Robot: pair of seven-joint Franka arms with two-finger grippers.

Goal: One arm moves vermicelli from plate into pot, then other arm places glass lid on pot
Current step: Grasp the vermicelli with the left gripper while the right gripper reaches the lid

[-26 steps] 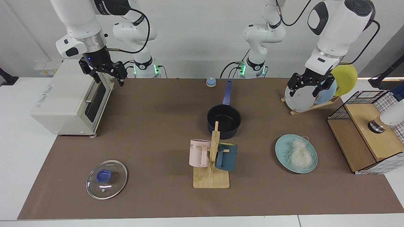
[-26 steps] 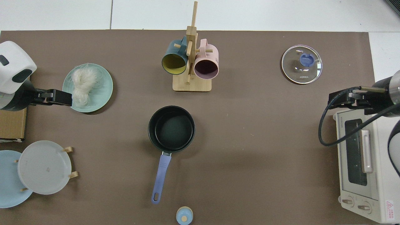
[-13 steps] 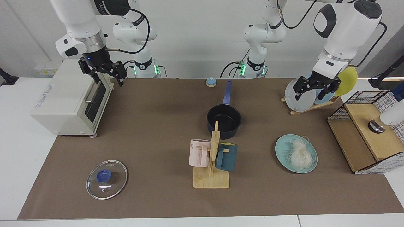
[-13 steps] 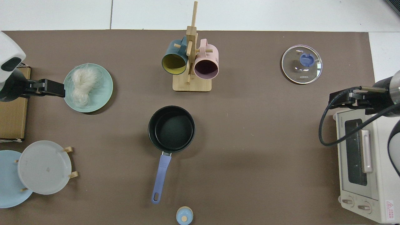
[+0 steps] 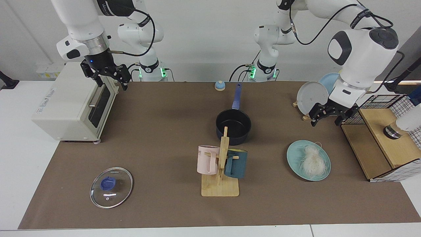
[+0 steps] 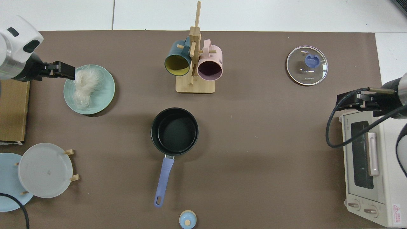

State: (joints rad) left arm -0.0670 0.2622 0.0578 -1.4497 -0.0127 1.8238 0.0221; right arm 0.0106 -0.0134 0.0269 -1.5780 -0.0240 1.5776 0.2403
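The left end effector (image 5: 327, 116), fingers spread and empty, hangs above the turquoise plate (image 5: 324, 172) bearing the vermicelli (image 5: 309, 159). It should descend over the tangle's middle and close gently. The right end effector (image 5: 108, 75) waits open by the toaster oven (image 5: 65, 105).

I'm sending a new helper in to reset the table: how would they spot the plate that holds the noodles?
Start at the wooden mug rack in the middle of the brown mat, then look toward the wire-sided wooden box. The plate lies flat on the mat between them, turquoise-green, with white vermicelli heaped on it. The other plates stand on edge in a rack and are bare.
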